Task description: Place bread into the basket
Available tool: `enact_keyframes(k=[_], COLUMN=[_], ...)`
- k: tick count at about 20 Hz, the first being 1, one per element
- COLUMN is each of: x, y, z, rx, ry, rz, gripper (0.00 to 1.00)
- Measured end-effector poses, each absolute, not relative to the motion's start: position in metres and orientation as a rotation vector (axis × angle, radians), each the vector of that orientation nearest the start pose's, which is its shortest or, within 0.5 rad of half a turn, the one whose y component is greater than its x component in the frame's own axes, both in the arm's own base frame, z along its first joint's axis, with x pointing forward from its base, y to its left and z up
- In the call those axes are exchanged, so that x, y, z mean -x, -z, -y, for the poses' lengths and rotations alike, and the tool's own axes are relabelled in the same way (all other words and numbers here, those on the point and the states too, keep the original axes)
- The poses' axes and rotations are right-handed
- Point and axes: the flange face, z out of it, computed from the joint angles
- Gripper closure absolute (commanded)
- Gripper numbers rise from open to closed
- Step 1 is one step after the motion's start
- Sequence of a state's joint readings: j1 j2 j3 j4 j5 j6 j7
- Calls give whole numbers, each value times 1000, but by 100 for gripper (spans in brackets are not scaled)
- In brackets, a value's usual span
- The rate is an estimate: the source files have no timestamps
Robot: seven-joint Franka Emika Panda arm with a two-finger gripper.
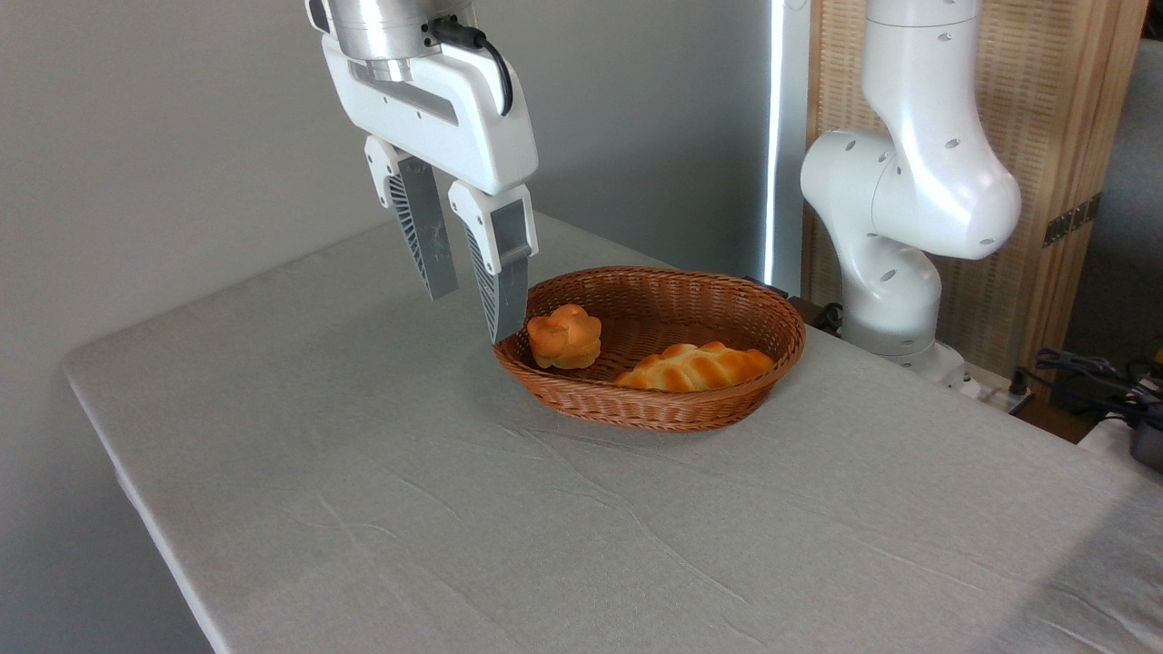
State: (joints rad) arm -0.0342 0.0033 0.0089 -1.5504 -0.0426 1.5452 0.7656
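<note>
Bread [695, 366] lying inside the basket [727, 300] beside a bun [564, 336], hand [471, 313] hovering at the basket's left rim, fingers parted, gripping nothing, tabletop [363, 472] underneath

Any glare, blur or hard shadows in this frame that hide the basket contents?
Fixed camera: soft, even light and sharp focus; the bread and the bun read clearly inside the basket. One overexposed bright strip behind the table, plus a dim shadow on the tablecloth at lower right. The open gripper is crisp.
</note>
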Motion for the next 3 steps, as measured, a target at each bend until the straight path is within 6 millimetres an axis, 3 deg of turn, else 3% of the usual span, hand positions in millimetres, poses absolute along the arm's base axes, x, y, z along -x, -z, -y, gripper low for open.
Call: enact_keyframes(k=[3], x=[-553], y=[-630], z=[18], rx=[2938], ry=[12], rz=[-1227], gripper=[0])
